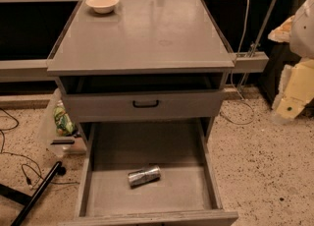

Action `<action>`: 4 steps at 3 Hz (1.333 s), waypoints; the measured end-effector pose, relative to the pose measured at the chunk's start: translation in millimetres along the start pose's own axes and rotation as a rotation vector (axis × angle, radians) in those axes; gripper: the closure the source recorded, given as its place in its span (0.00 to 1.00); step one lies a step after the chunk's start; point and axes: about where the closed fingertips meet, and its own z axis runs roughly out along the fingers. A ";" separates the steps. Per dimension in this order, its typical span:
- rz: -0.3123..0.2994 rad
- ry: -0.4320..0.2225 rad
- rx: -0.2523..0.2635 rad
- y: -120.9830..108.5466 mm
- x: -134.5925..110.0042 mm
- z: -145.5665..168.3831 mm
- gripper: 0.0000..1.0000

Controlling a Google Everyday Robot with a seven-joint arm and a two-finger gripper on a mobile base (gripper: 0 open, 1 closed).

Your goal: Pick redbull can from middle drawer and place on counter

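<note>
The redbull can [144, 176] lies on its side on the floor of the open middle drawer [110, 190], near the drawer's middle, pointing left to right. The counter [147, 38] is the flat grey top of the cabinet above. My gripper [290, 103] hangs at the far right edge of the camera view, on the pale arm, over the speckled floor. It is well to the right of the drawer and higher than the can, touching neither.
A cream bowl [102, 3] stands on the counter's back left corner. A partly open drawer with a black handle [145, 104] sits above the open drawer. A plastic bag [60, 122], cables and a black pole [37, 195] lie on the floor to the left.
</note>
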 end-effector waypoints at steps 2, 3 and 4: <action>0.027 -0.025 -0.003 1.1 -0.6 20.2 0.00; 0.072 -0.081 -0.035 16.8 -18.9 73.5 0.00; 0.070 -0.120 -0.111 53.2 -46.2 151.9 0.00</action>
